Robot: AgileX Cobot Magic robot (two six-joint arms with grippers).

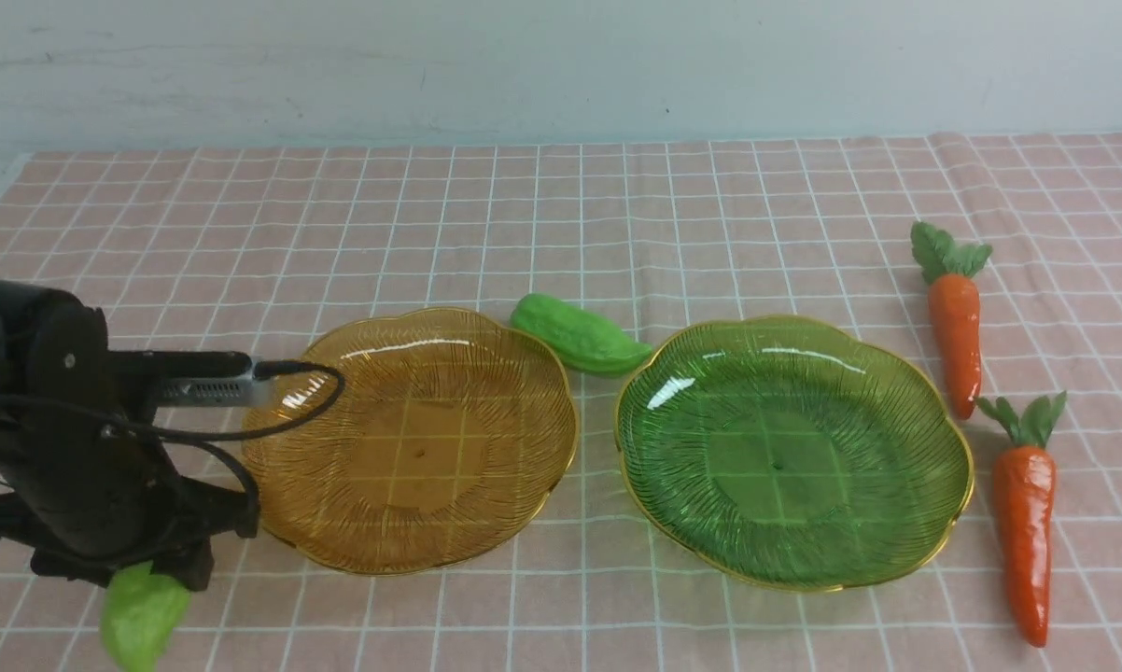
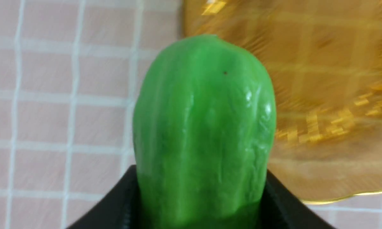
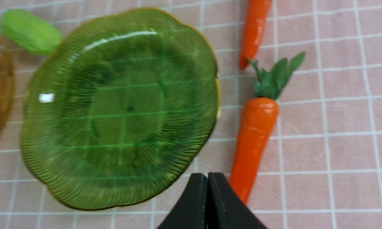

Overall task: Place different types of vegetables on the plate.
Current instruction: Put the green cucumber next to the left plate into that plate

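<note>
Left hand [image 1: 155,574], near-left corner of desk [image 1: 561,215]: fingers closed on the sides of one light-green gourd [image 2: 203,127]. Its free end sticks out past the fingertips toward the near edge. It has cleared the cloth.

Right hand [image 3: 207,203]: jaws pressed together, holding nothing, high above the table, off to the right of the near carrot [image 3: 254,143].

Layout: amber plate [image 1: 561,411] just right of the left hand, green plate [image 1: 967,467] further right. Second gourd [image 1: 580,334] lies on the cloth at the far side between the two plates. Far carrot [image 1: 955,327] lies right of the green plate. Both plates hold nothing.

Step in hand (my reading): carry the held gourd onto the amber plate.
- Raise it until the overhanging end passes over the raised gold rim.
- The grip takes one end only, so travel gently.
- Let go low over the plate's centre, because the glossy, rounded body will probably roll.
- That plate will then want a carrot, not the second gourd.
</note>
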